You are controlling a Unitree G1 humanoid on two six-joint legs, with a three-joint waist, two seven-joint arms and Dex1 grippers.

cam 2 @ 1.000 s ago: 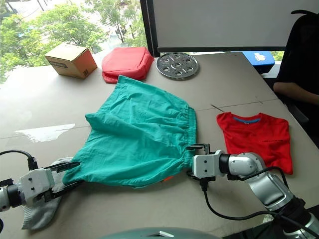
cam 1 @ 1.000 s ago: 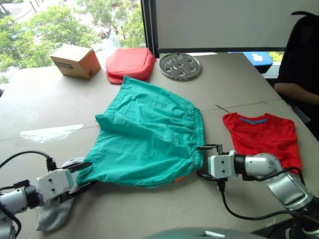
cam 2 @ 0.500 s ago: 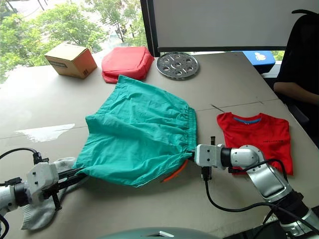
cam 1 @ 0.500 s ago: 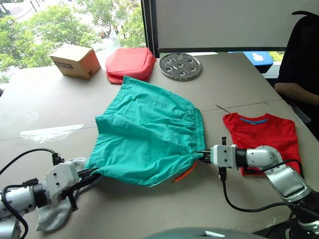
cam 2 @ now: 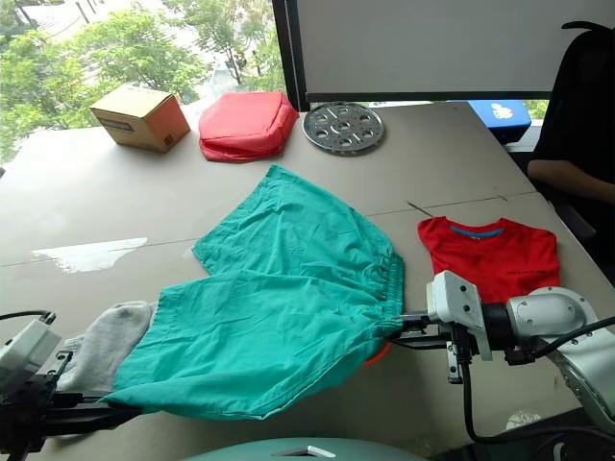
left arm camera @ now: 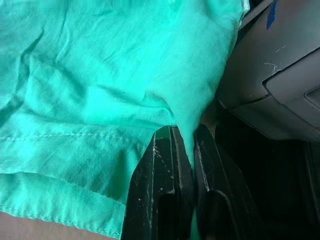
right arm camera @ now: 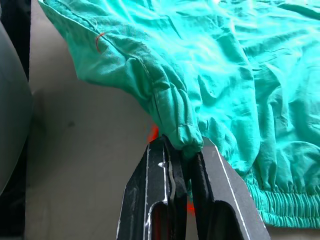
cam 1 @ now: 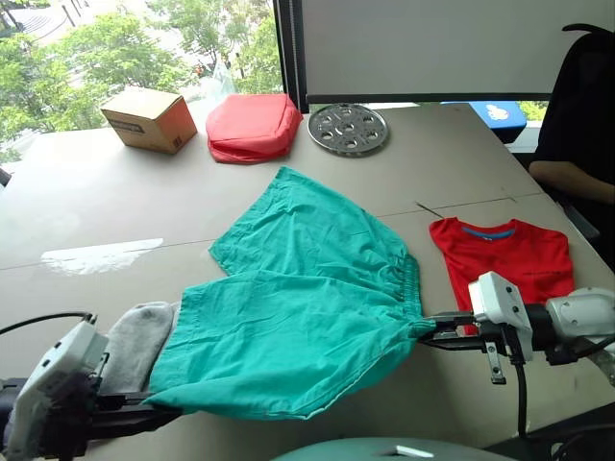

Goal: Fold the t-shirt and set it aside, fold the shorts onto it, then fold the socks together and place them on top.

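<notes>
Across the middle of the worktop (cam 1: 115,192) lie the shorts (cam 1: 307,298), spread out. At their near corners the left gripper (left arm camera: 189,145) and the right gripper (cam 1: 434,331) each have their fingers clamped on the teal cloth. Just right of the shorts sits the t-shirt (cam 1: 509,259), and the socks (cam 1: 130,341) lie touching the shorts' left edge.

Lying on the table: one shorts (cam 1: 307,307), one t-shirt (cam 1: 504,259), two socks (cam 1: 135,341), one box (cam 1: 149,117), one pouch (cam 1: 252,125), one disc (cam 1: 348,128).
</notes>
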